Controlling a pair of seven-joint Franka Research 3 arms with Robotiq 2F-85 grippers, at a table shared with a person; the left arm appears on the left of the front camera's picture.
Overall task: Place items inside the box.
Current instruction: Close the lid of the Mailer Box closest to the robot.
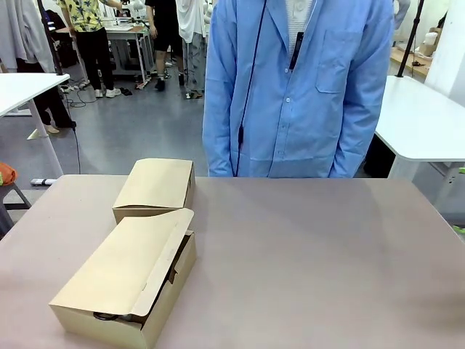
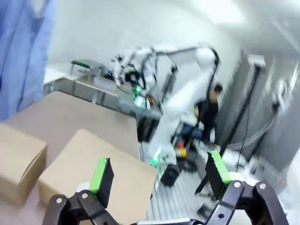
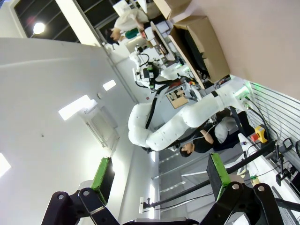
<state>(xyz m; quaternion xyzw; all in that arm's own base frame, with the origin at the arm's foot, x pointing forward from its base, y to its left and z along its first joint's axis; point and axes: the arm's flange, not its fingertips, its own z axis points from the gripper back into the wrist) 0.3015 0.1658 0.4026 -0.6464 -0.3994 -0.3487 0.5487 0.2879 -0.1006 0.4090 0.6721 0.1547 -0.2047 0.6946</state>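
Both arms are raised off the table (image 1: 305, 247), fingers (image 2: 101, 176) spread.

Two cardboard boxes (image 1: 127, 280) at table's (image 1: 327, 254) left, right side open

Two cardboard boxes (image 1: 131, 283) on table (image 1: 327, 262)

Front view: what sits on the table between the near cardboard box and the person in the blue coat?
A second, closed cardboard box lies between the near box and the person; beyond it there is bare table.
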